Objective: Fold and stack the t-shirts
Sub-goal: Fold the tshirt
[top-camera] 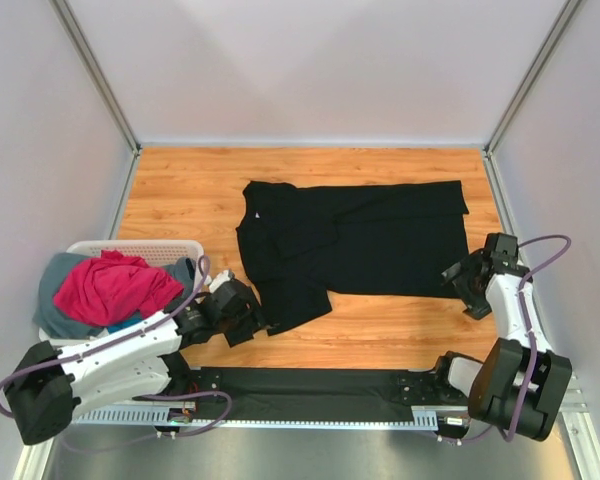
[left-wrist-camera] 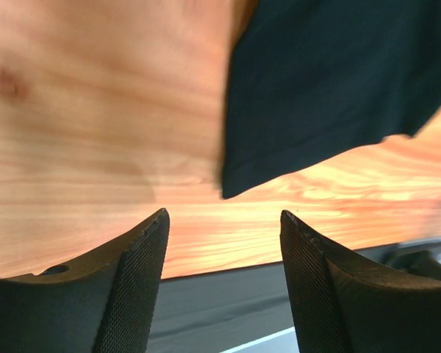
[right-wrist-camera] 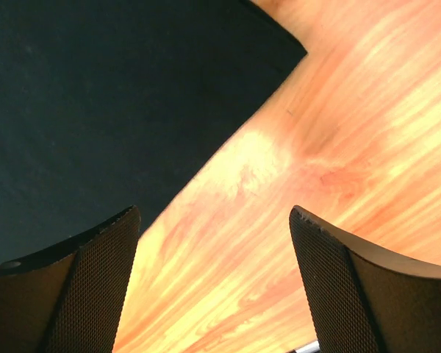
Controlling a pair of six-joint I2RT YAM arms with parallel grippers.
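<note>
A large black t-shirt [top-camera: 355, 240] lies spread on the wooden table, partly folded, with one sleeve flap toward the front left. My left gripper [top-camera: 255, 322] is open and empty beside that flap's near corner, which shows in the left wrist view [left-wrist-camera: 331, 81]. My right gripper [top-camera: 458, 283] is open and empty just off the shirt's right front corner; the shirt's edge shows in the right wrist view [right-wrist-camera: 110, 110]. A magenta-pink t-shirt [top-camera: 110, 285], a grey one [top-camera: 55, 295] and a bit of bright blue one [top-camera: 130, 323] lie heaped in the basket.
A white slotted basket [top-camera: 140, 248] stands at the table's left edge. A black strip [top-camera: 310, 395] runs along the table's near edge between the arm bases. Grey walls enclose the table on three sides.
</note>
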